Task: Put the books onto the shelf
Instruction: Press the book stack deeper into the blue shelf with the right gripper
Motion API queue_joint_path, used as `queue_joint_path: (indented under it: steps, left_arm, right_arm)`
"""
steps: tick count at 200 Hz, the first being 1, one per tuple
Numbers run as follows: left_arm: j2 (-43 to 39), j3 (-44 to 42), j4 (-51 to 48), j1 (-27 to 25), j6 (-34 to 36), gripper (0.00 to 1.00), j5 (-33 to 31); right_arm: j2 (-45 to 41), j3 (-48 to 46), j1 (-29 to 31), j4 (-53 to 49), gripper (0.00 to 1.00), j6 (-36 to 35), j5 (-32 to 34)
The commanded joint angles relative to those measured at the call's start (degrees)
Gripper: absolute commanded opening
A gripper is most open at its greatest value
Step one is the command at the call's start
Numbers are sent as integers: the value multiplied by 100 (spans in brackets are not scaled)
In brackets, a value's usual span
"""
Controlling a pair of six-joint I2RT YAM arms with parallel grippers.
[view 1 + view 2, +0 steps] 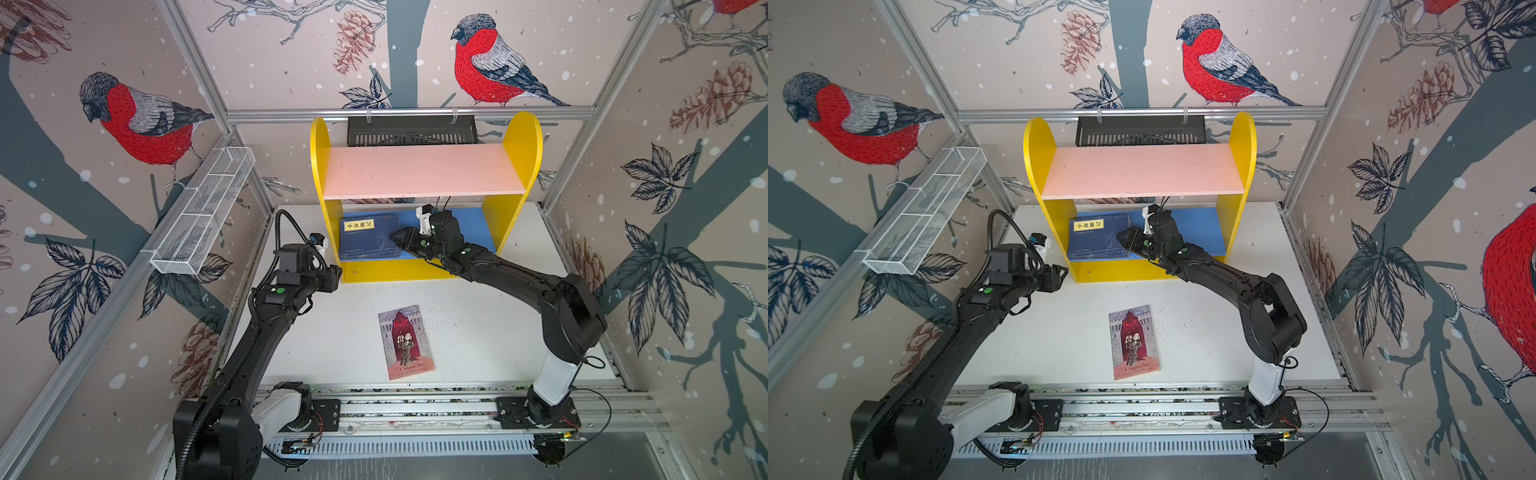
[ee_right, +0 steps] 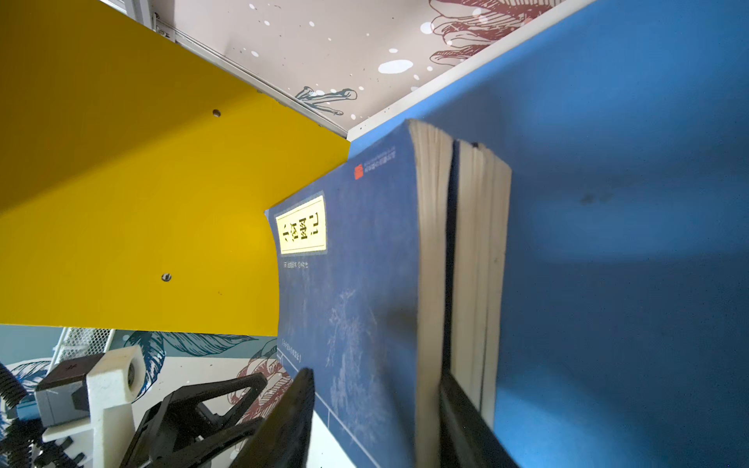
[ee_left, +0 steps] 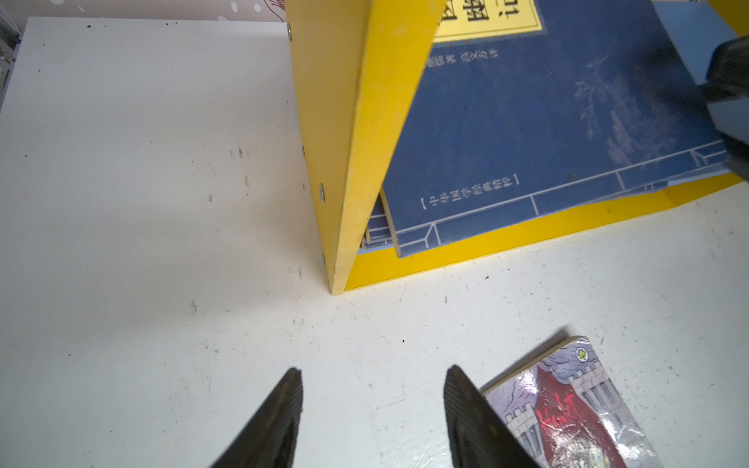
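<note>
Navy books (image 1: pixel 365 245) on shelf (image 1: pixel 524 166); right end effector (image 1: pixel 397 237) wide astride topmost, left end effector (image 3: pixel 373 370) wide.

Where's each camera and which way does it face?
Both top views: high in front, looking down on shelf, Hamlet book, left arm, right arm.
Left wrist: low, facing the shelf's front corner; left claw shows.
Right wrist: at the lower tier, facing navy books; right claw straddles the top one.
Shared: both wrist views show those books.

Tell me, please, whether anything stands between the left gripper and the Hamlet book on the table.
Nothing visible does. The left gripper, open, hovers over the white table near a corner of the shelf, and the Hamlet book lies flat beside it with only tabletop between.
</note>
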Motion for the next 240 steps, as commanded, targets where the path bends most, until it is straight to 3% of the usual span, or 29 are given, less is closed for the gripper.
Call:
queue_joint_path:
  steps: [1,36,98,168,240]
  left_arm:
    - [-3,-138,421,0,498,59,-151]
    - [-12,-362,758,-1,782,61,-309]
    - [32,-411,1224,0,542,61,-164]
    - [94,-404,1367,9,489,58,-52]
    - [142,-418,1559,27,306,53,-124]
  right_arm:
    - [-34,122,17,-267,52,-250,258]
    - [-55,317,19,-696,55,-498,541]
    - [-390,249,18,-1000,54,-968,1046]
    - [-900,-651,28,-208,38,-824,460]
    - [-763,-798,11,187,32,-640,84]
